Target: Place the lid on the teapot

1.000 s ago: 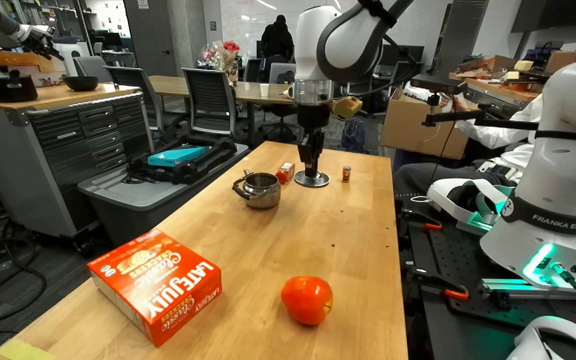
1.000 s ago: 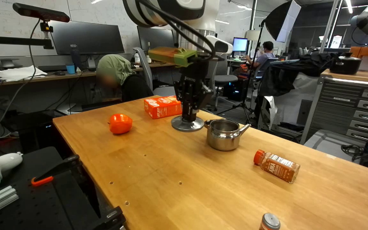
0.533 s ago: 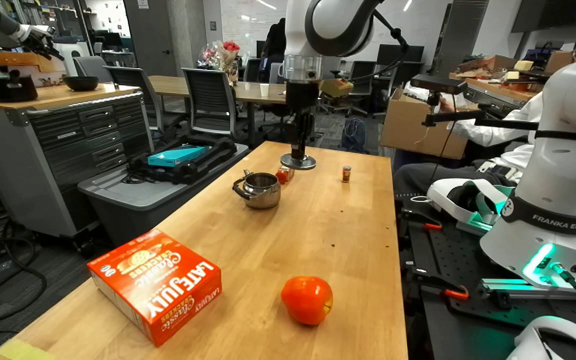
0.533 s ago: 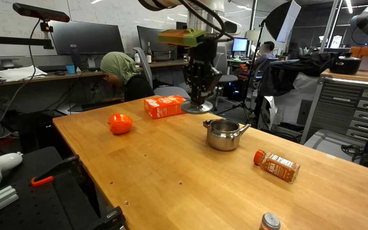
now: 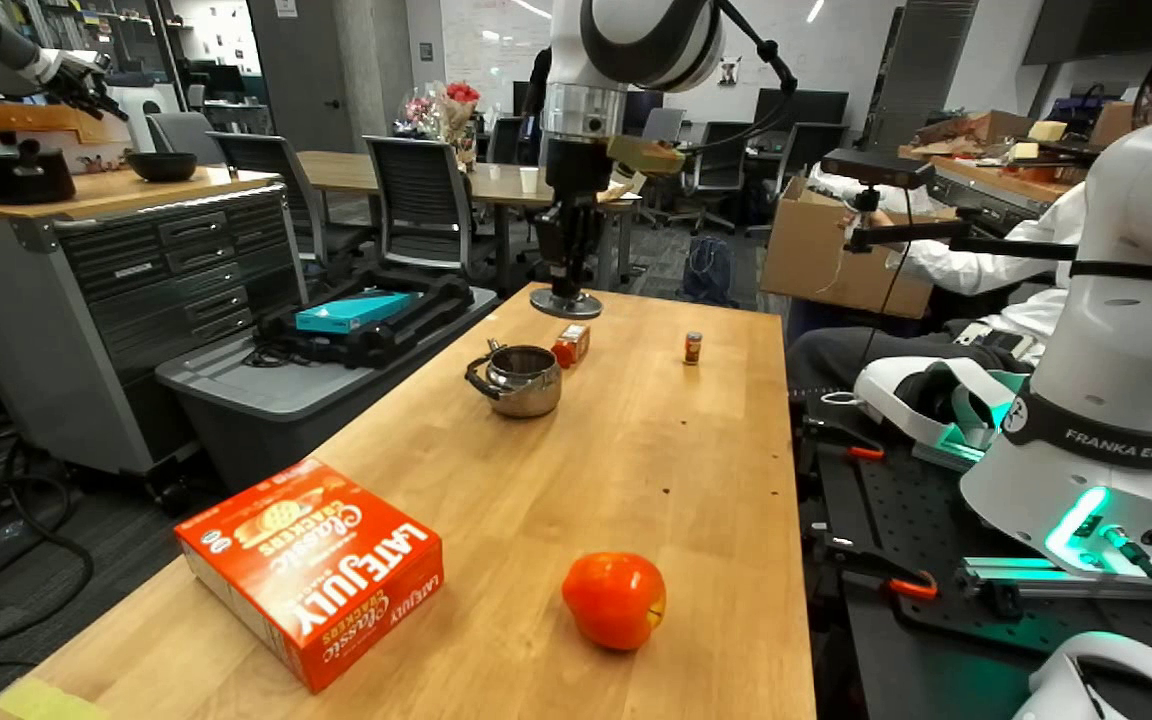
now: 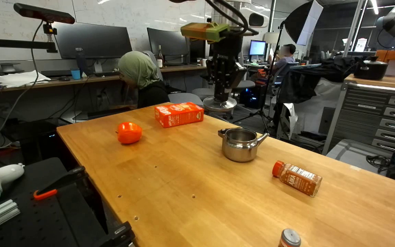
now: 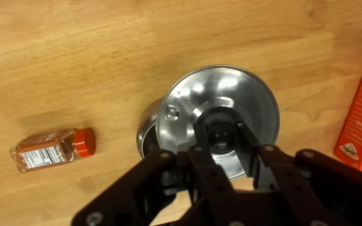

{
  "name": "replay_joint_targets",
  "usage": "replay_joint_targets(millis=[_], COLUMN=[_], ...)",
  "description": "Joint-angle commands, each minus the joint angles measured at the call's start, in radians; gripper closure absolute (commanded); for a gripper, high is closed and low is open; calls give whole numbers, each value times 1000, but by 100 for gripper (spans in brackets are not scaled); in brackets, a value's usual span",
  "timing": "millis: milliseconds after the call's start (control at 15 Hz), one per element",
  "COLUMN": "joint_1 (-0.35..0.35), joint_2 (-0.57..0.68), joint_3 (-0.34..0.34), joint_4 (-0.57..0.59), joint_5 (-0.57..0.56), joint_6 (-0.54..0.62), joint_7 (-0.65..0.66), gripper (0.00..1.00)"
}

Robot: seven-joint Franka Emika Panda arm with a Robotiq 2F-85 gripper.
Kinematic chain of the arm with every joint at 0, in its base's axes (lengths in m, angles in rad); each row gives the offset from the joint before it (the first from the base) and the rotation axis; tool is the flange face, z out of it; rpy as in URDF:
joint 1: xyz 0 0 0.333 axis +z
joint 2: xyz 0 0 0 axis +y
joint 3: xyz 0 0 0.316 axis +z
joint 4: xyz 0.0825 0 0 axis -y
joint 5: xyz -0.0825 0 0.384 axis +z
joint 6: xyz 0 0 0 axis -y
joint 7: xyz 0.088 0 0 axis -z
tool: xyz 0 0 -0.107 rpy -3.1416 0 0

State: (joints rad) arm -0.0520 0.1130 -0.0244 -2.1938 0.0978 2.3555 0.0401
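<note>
The Franka Panda's rounded white base (image 5: 998,485) stands beyond the right edge of the desk (image 5: 726,600) in an exterior view. Its black collar (image 5: 1106,440) reads "FRANKA EMIKA" in white capitals, above a glowing green light strip (image 5: 1077,513) and a plugged-in cable (image 5: 1126,545). The white arm (image 5: 568,55) has a curved dark grey band (image 5: 597,48), a looping black cable (image 5: 768,50) and a silvery cylindrical section (image 5: 584,112). An orange and yellow-green housing (image 6: 205,31) sits above the black tool (image 7: 222,136); in the wrist view its dark linkages (image 7: 214,180) show round metal screw heads (image 7: 94,218).
</note>
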Motion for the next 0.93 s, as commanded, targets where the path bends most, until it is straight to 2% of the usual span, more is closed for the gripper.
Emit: replay_joint_targets(millis=[0, 867], joint_1=[-5, -30], joint_2=[49, 199], joint_3=[-7, -37], joint_4=[85, 234], joint_5=[49, 58], joint_6=[-24, -24], joint_7=[17, 94], gripper=[93, 93])
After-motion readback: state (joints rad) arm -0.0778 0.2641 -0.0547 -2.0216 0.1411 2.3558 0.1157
